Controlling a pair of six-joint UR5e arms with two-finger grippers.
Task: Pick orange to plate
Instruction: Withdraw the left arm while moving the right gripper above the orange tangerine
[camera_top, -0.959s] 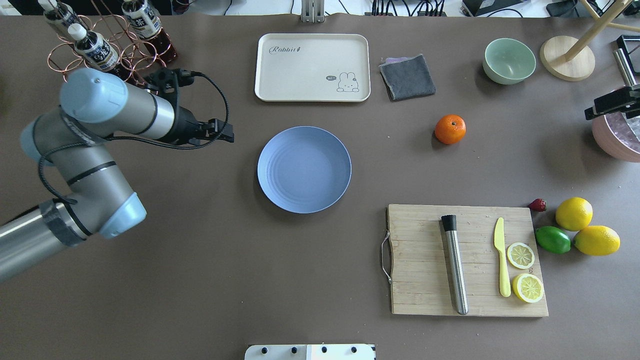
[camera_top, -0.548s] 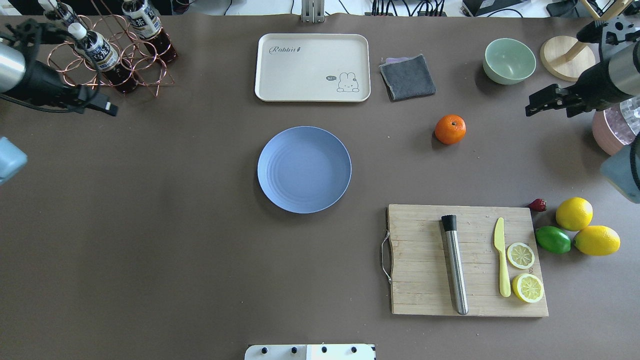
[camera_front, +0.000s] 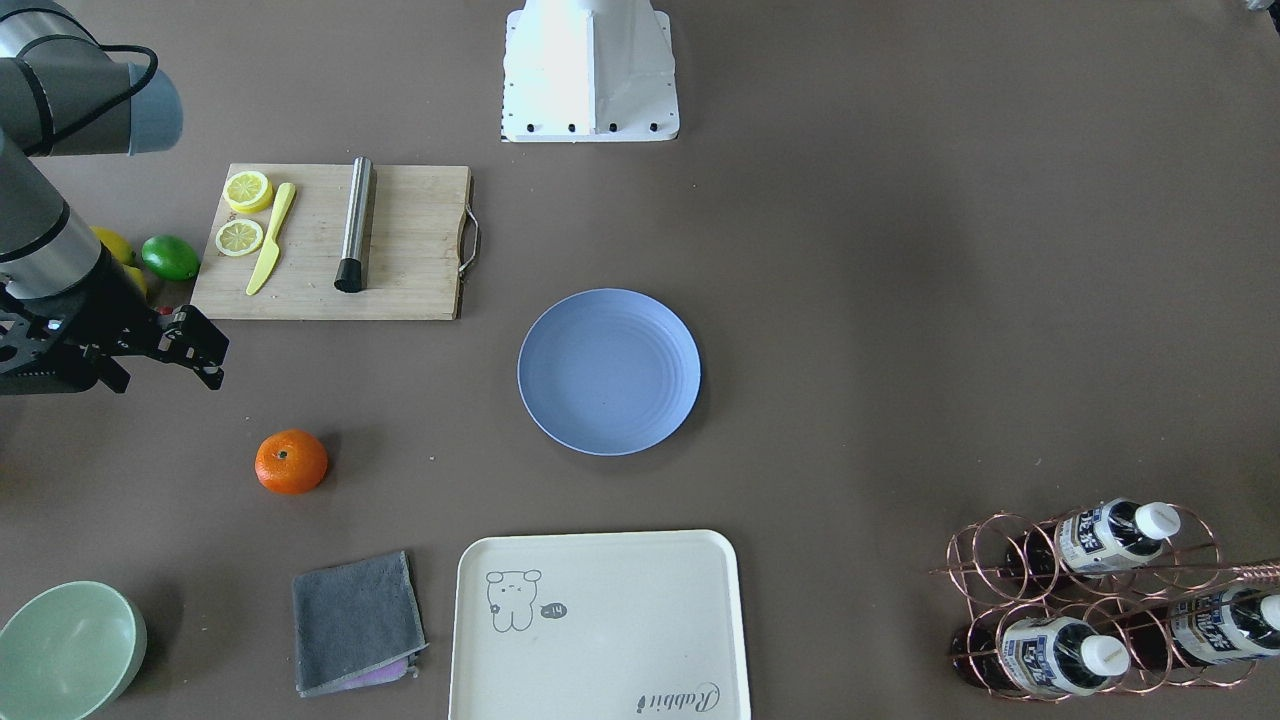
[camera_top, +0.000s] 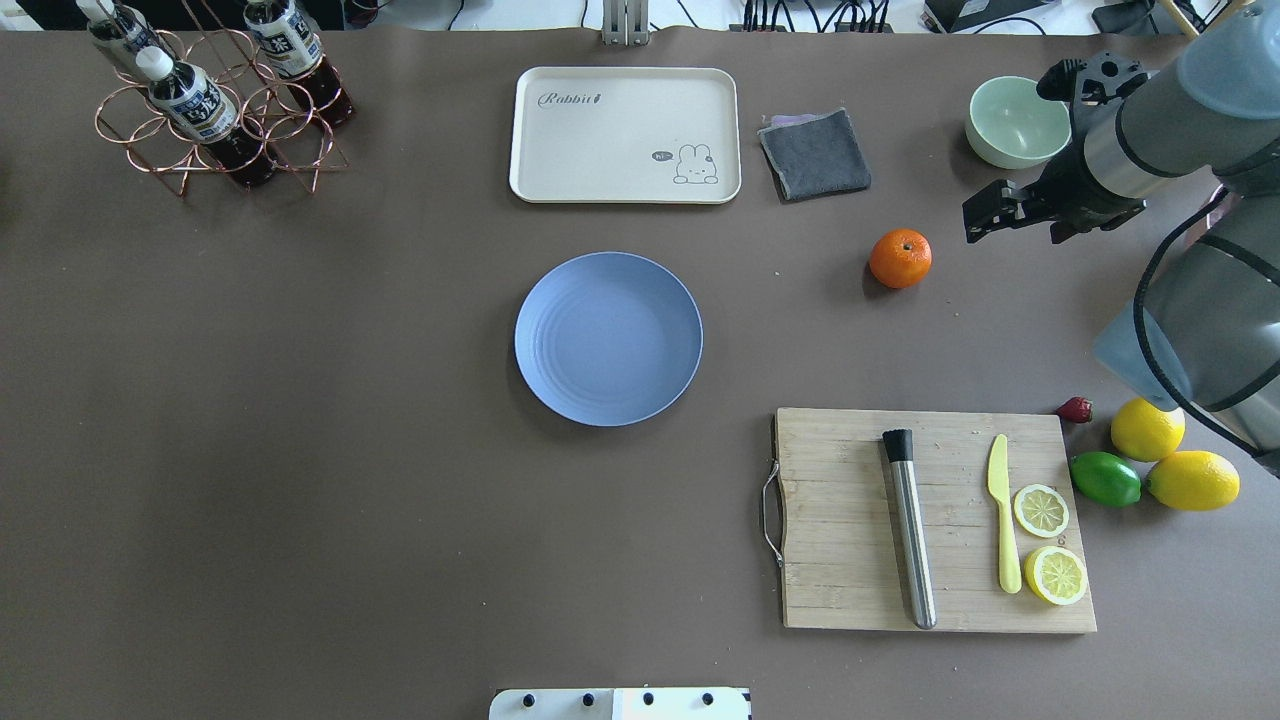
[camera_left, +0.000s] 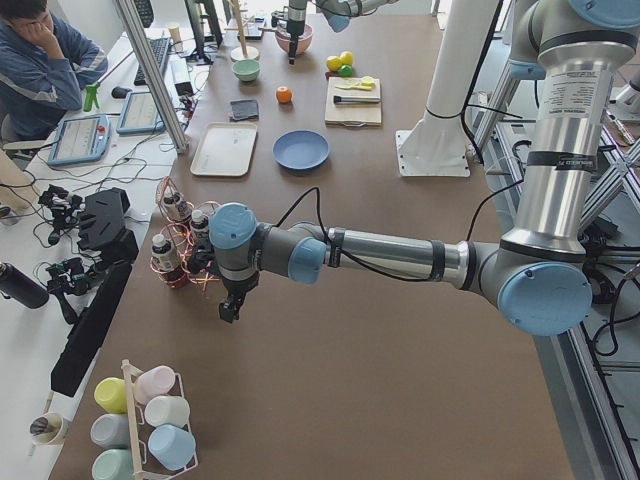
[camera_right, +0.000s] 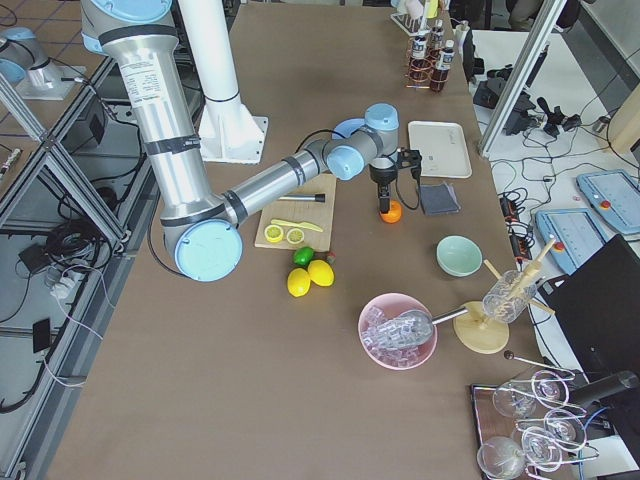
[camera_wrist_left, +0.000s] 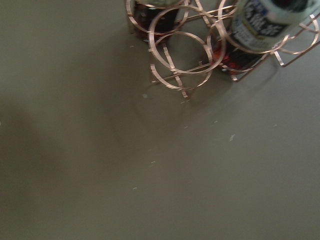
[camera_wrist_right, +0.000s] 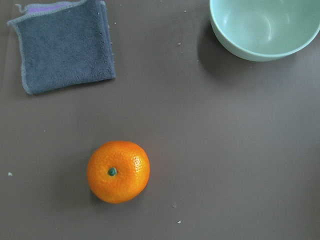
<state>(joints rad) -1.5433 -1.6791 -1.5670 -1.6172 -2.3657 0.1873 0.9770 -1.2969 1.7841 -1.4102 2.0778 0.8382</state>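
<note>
The orange (camera_top: 900, 258) lies on the brown table to the right of the periwinkle plate (camera_top: 608, 338), well apart from it. My right gripper (camera_top: 985, 215) hovers just to the right of the orange and looks open, with nothing between its fingers. The right wrist view looks straight down on the orange (camera_wrist_right: 118, 171), low and left of centre, green stem dot up. The front view shows the orange (camera_front: 291, 461), the plate (camera_front: 608, 371) and the right gripper (camera_front: 205, 350). My left gripper (camera_left: 230, 310) shows only in the left side view, beside the bottle rack; I cannot tell whether it is open or closed.
A grey cloth (camera_top: 814, 153) and a pale green bowl (camera_top: 1015, 120) sit behind the orange. The cream tray (camera_top: 624, 134) lies behind the plate. A cutting board (camera_top: 845, 540) carries a steel tool, a knife and lemon slices. Lemons and a lime (camera_top: 1105, 479) lie at right; a bottle rack (camera_top: 215, 120) stands far left.
The right arm has swung in from the right edge toward the orange. The left arm has pulled back and left the overhead view. The orange and plate stay put.
</note>
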